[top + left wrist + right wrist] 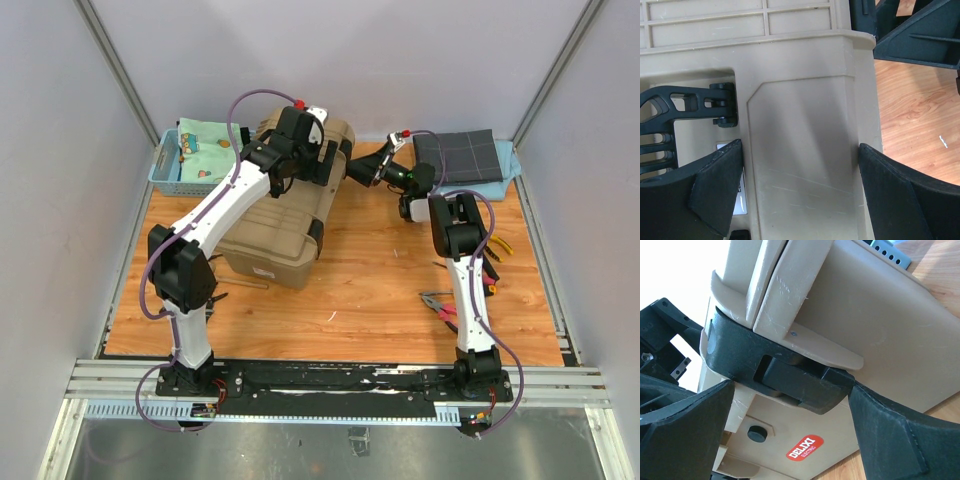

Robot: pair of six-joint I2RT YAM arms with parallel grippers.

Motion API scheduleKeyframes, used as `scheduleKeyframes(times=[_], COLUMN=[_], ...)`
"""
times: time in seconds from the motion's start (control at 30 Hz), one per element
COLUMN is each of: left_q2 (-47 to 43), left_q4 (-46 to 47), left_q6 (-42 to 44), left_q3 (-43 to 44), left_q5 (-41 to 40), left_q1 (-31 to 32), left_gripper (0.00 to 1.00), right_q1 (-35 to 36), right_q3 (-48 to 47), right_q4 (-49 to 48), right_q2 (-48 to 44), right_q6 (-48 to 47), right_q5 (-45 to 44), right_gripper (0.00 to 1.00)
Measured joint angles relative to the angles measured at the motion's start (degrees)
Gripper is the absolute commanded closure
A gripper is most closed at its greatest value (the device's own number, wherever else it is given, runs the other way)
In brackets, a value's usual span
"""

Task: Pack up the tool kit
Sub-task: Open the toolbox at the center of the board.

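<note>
1. The surface (370,290) is an orange-brown wood board, enclosed on 3 sides by plain pale walls (350,60) with metal posts in the far corners.
2. Along its near edge run silver rails (330,378), and the 2 arm bases are bolted there.
3. The tan toolbox (280,225) lies skewed on the left half of the surface, its far end close to the back wall.
4. In the far left corner stands a blue mesh basket (163,165) holding a patterned cloth (205,150), just beside the toolbox.
5. In the far right corner a folded dark grey cloth (465,155) lies on a blue tray (510,160).
6. Red-handled pliers (440,305) lie on the bare wood beside the right arm. Some yellow-handled tools (497,248) lie near the right edge, too small to tell apart.
7. The left hand (318,158) is over the far end of the toolbox. In its wrist view its fingers (715,185) are spread wide to either side of a tan panel, with a black latch (685,110) to the left.
8. The right hand (360,170) is at the toolbox's far right end. Its fingers (690,430) are also spread wide, flanking another black latch (785,375), and nothing is gripped.
9. A red label (805,447) sits on the tan face below that latch.
</note>
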State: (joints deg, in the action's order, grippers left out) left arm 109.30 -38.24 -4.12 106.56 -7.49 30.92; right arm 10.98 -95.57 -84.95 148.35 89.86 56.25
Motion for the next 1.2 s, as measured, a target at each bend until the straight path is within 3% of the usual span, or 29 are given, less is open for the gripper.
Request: scheduleKeyframes(times=[0.1,0.27,0.4,0.6,0.8,1.03,1.2], left_q2=[0.4,0.8,0.9,0.9,0.8,1.0,1.8], left_q4=[-0.1,-0.3,-0.5,-0.6,-0.6,-0.6,-0.6], left_q6=[0.0,0.0,-0.1,-0.1,-0.1,0.0,0.0], left_q3=[0.2,0.8,1.1,1.0,1.0,1.0,1.8], left_q5=[0.0,-0.4,-1.0,-1.0,-1.4,-1.6,-2.0], left_q1=[0.0,0.0,0.0,0.0,0.2,0.3,0.3], left_gripper=[0.10,0.10,0.10,0.10,0.10,0.10,0.11], right_q1=[0.0,0.0,0.0,0.4,0.6,0.6,0.6], right_q3=[-0.5,-1.1,-0.5,4.1,5.4,4.9,-0.9], right_q4=[-0.1,0.0,1.7,4.3,5.5,3.2,0.5], right_q2=[0.3,1.2,1.3,-2.4,-4.2,-3.3,0.9], right_q6=[0.4,0.8,0.1,-3.7,-5.8,-5.0,-2.9], right_q5=[0.3,0.4,1.0,0.3,0.4,0.6,1.1], right_gripper=[0.16,0.45,0.51,0.47,0.26,0.22,0.19])
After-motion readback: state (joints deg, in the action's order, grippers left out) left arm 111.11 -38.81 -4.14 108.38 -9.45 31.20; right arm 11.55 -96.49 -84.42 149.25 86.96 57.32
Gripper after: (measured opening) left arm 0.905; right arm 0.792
